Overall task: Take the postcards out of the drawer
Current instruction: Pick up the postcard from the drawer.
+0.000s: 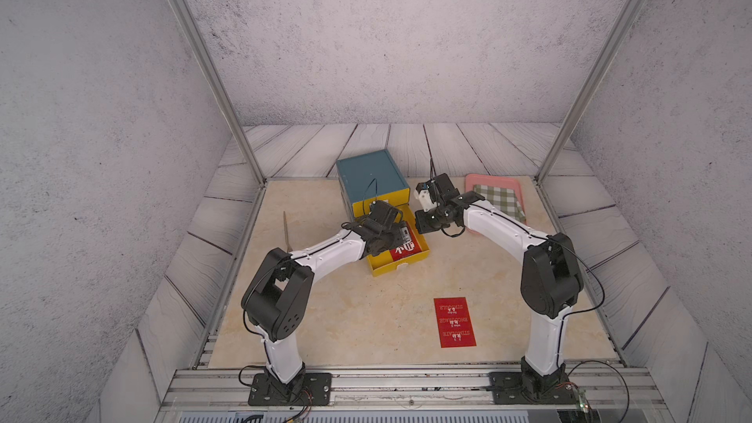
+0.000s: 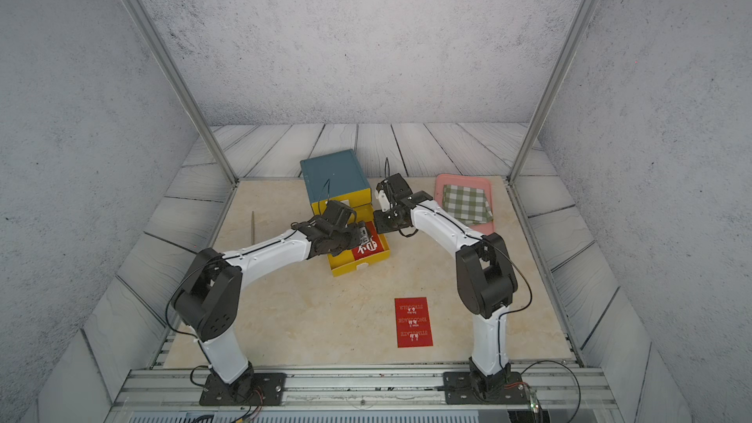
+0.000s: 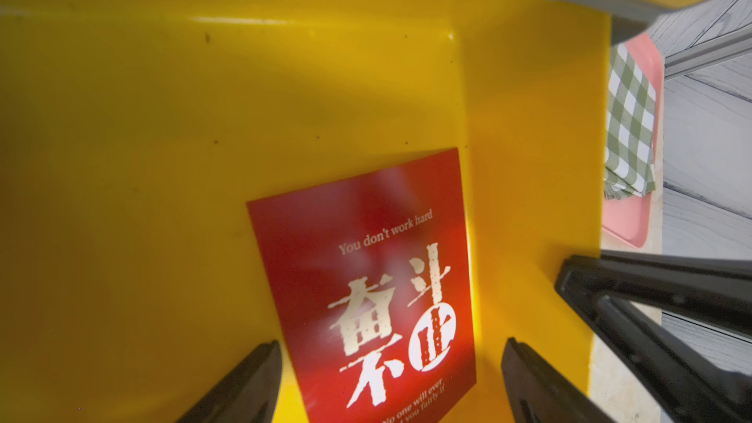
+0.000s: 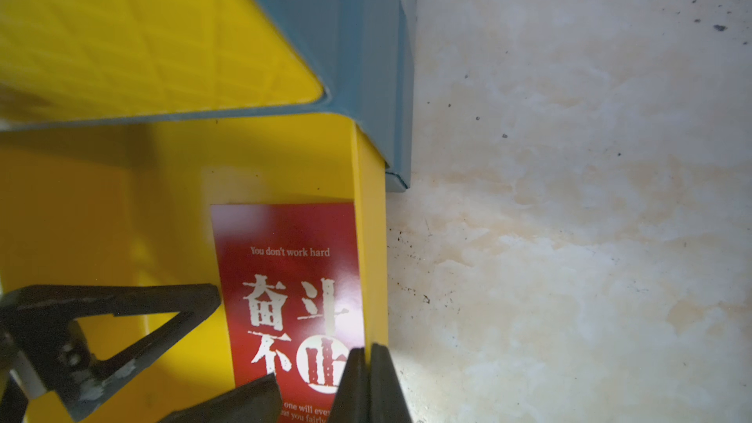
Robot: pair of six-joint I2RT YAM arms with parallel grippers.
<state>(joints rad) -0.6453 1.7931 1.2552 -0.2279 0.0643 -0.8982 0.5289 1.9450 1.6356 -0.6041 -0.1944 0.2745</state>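
Observation:
The yellow drawer [image 1: 401, 267] stands pulled out of a teal box [image 1: 370, 172]. One red postcard [image 3: 366, 278] with white characters lies flat on the drawer's floor, against its right wall [image 4: 370, 238]. A second postcard [image 1: 454, 322] lies on the table near the front, seen in both top views [image 2: 414, 322]. My left gripper [image 3: 390, 345] hangs open inside the drawer, its fingers either side of the postcard's near end and apart from it. My right gripper [image 4: 367, 349] is shut on the drawer's thin right wall, one finger inside and one outside.
A pink tray [image 1: 476, 179] with a folded green-white checked cloth [image 1: 498, 201] sits at the back right, just behind my right arm. A thin brown stick [image 1: 287, 229] lies at the left. Metal frame posts mark the table's back corners.

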